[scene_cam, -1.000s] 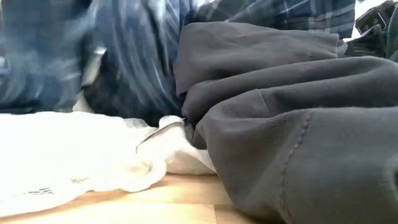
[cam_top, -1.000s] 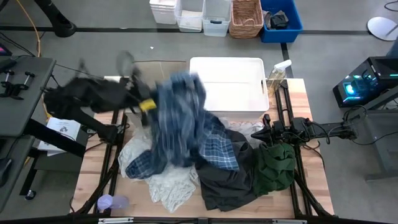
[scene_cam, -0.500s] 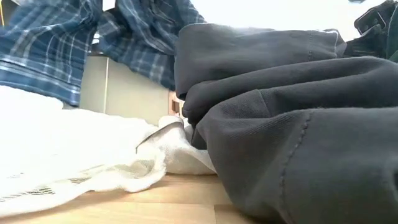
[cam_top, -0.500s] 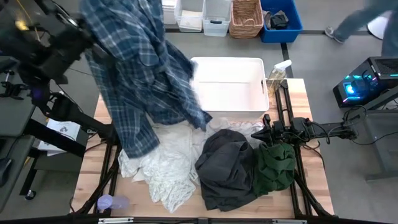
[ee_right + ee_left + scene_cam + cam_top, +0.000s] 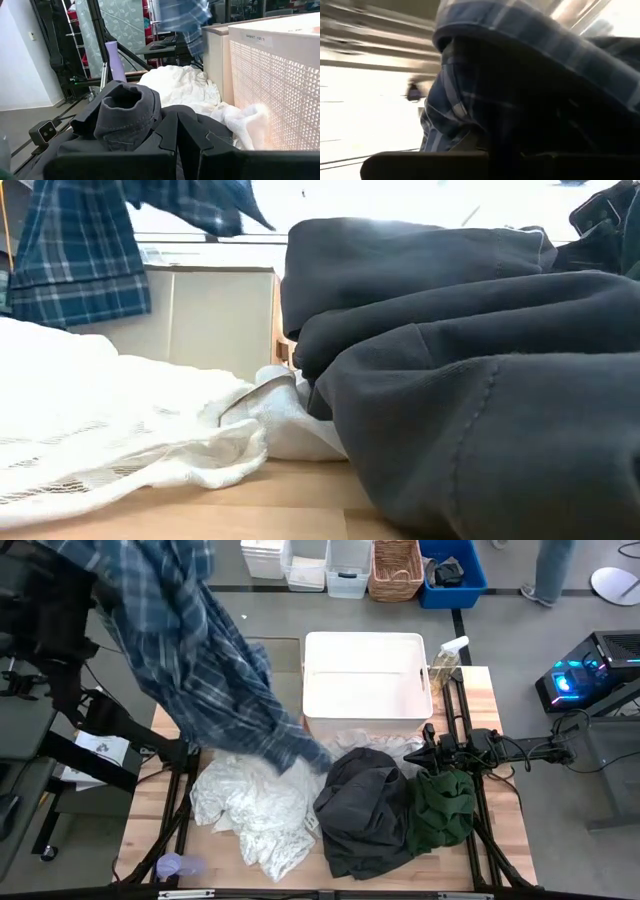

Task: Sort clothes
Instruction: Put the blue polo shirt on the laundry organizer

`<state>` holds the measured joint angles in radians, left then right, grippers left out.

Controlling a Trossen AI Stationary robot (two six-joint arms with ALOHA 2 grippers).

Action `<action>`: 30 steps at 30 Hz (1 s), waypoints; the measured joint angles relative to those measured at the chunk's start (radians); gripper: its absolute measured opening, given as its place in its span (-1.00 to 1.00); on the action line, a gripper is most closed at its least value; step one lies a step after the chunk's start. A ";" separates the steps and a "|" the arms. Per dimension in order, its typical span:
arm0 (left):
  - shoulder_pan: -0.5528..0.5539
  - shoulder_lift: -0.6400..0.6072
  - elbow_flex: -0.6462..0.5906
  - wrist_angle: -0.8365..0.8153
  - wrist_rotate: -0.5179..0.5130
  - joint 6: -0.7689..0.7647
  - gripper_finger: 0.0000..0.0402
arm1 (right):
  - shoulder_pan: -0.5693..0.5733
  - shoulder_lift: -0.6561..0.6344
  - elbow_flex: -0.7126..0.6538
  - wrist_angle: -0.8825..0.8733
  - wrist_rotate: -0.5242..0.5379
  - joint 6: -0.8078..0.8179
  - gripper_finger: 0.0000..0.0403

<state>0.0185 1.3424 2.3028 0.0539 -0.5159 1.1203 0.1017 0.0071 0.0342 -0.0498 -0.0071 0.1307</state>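
Note:
My left arm (image 5: 55,600) is raised high over the table's far left corner. My left gripper (image 5: 487,150) is shut on the blue-and-white plaid shirt (image 5: 205,650), which hangs in the air and also shows in the low view (image 5: 75,265). A white lacy piece (image 5: 255,815) lies spread on the table. The dark grey piece (image 5: 365,810) lies crumpled beside it, with the dark green piece (image 5: 445,808) to its right. My right gripper (image 5: 177,125) is shut just above the dark grey piece (image 5: 125,115), and it also shows in the high view (image 5: 430,753). My left gripper pinches a thin bit of the plaid shirt (image 5: 470,115) between its two fingers. In the high view the fingers are out of the frame. The shirt hangs slack below the hold, and its lower hem (image 5: 80,305) is clear of the white piece.
A white plastic basket (image 5: 365,675) stands at the far middle, with the beige fabric box (image 5: 210,320) to its left. A bottle (image 5: 448,658) stands by the basket and a purple cup (image 5: 170,866) at the near left. Storage bins and a person's legs (image 5: 555,570) lie beyond the table.
My left gripper has risen and swung toward the table's far left corner with the plaid shirt. The shirt has been pulled off the pile and lifted clear, and now hangs stretched out below the gripper. The white and dark grey pieces are uncovered.

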 joint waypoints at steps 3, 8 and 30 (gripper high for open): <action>0.087 0.033 0.000 0.030 -0.057 0.080 -1.00 | 0.000 0.000 0.000 0.000 0.000 0.000 -1.00; 0.274 0.121 -0.001 0.028 -0.057 0.065 -1.00 | 0.000 0.000 0.000 0.000 0.000 0.000 -1.00; 0.671 0.229 0.001 -0.585 -0.185 -0.372 -1.00 | 0.000 0.000 0.000 0.000 0.000 0.000 -1.00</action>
<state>0.6891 1.5714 2.3034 -0.5307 -0.7011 0.7479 0.1013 0.0071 0.0342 -0.0498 -0.0067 0.1304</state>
